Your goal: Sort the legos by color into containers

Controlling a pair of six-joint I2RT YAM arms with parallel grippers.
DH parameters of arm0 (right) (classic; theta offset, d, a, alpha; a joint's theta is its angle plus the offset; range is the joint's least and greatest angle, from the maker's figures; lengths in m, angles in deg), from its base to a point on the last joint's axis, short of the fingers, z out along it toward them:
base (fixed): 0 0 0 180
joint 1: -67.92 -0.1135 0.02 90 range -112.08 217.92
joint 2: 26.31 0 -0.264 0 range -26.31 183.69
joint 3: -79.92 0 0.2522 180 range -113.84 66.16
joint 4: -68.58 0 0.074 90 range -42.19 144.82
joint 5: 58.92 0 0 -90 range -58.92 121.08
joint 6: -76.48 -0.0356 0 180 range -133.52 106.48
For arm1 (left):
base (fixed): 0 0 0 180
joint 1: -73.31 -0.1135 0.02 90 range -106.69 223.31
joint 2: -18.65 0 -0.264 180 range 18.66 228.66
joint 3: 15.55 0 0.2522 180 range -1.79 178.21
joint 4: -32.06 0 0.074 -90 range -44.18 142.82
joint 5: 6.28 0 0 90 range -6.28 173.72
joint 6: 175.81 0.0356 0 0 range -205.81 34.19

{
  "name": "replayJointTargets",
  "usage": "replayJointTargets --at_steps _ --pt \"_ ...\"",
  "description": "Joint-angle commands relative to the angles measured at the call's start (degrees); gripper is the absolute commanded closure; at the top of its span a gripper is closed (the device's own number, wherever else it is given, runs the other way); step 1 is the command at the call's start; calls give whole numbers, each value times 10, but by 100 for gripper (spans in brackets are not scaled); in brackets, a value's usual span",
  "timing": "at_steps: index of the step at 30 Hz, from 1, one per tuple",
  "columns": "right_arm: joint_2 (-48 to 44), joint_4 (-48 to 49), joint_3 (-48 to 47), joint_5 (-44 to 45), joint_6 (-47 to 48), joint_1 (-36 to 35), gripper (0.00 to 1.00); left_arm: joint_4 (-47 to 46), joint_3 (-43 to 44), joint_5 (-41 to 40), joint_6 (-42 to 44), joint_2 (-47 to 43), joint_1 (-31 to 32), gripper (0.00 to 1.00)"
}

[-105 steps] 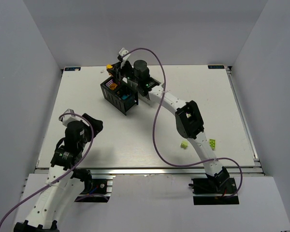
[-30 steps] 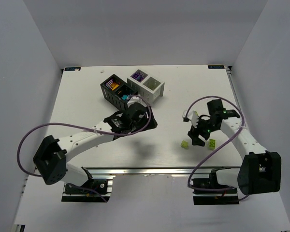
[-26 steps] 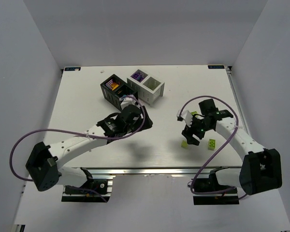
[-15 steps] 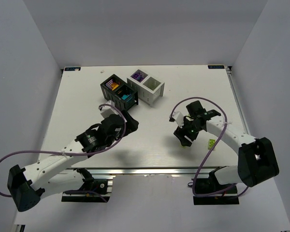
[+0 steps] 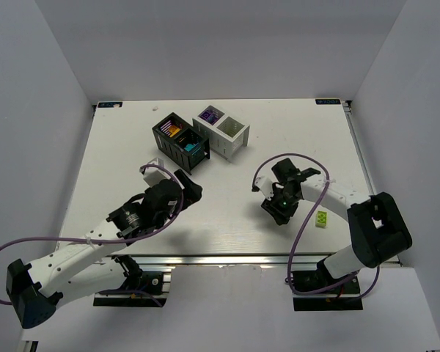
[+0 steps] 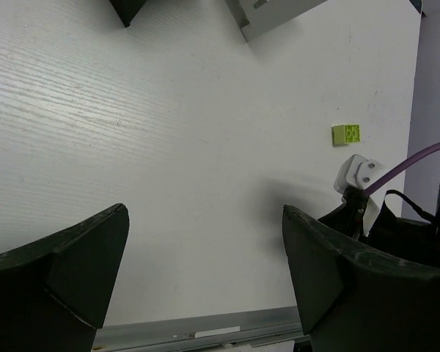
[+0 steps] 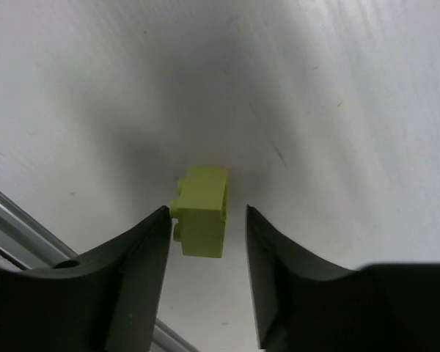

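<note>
**Right end effector**: down on the desk, lower right of centre in the overhead view, set over a lime lego. I am not clamped yet. My fingers straddle the brick. In the wrist view the left-hand one is at or against its studded side, and a sliver of desk shows on the other side. A second ago I hung farther right, between the two lime bricks, and this brick showed plainly from above. Now my own body covers it there.

**Second lime lego**: flat on the desk just right of that end effector, in the same spot as before.

**Left end effector**: released, fingers wide, only bare desk between them. A second ago I reached up close under the black container. Now I am drawn back toward the lower left, still close to it. My wrist view catches a flat lime lego at the right, above the right arm. I cannot tell which brick it matches overhead.

**Containers**: the black container and white container sit just beside each other at upper centre, unmoved.
- The black one holds an orange lego in its far compartment and a teal lego in its near one.
- The white one holds a purple lego in its far compartment.
</note>
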Motion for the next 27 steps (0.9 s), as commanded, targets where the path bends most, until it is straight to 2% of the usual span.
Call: replayJointTargets --at_steps 1,3,4,7,9,14,18,21,22,24,25,27 --pt "-3 1 12 11 6 -6 52 7 3 -23 -6 -4 0 5" --pt "-4 -1 12 5 12 -7 64 6 3 -24 -5 -4 0 5" --pt "-4 -5 10 -1 18 -6 75 4 3 -25 -4 -3 0 5" --pt "-6 -24 -11 -13 42 -7 95 0 4 -27 -1 -1 0 4" --pt "-12 -32 -43 -29 58 -7 99 -6 4 -27 4 1 0 4" --pt "-32 -38 -151 -86 106 -4 100 -22 -1 -27 10 3 0 3" --pt "-18 17 -253 -133 86 7 100 -23 -4 -29 10 -1 1 3" --pt "21 70 -335 -152 38 8 100 -23 -6 -33 9 -3 -1 2" --pt "54 82 -389 -155 23 9 100 -24 -9 -33 10 -6 0 2" --pt "119 96 -455 -153 -27 9 100 -25 -10 -35 12 -8 -1 2" --pt "146 95 -529 -145 -44 8 100 -25 -9 -35 12 -8 -2 2" --pt "199 81 -607 -138 -71 8 100 -23 -7 -38 13 -7 -3 2"
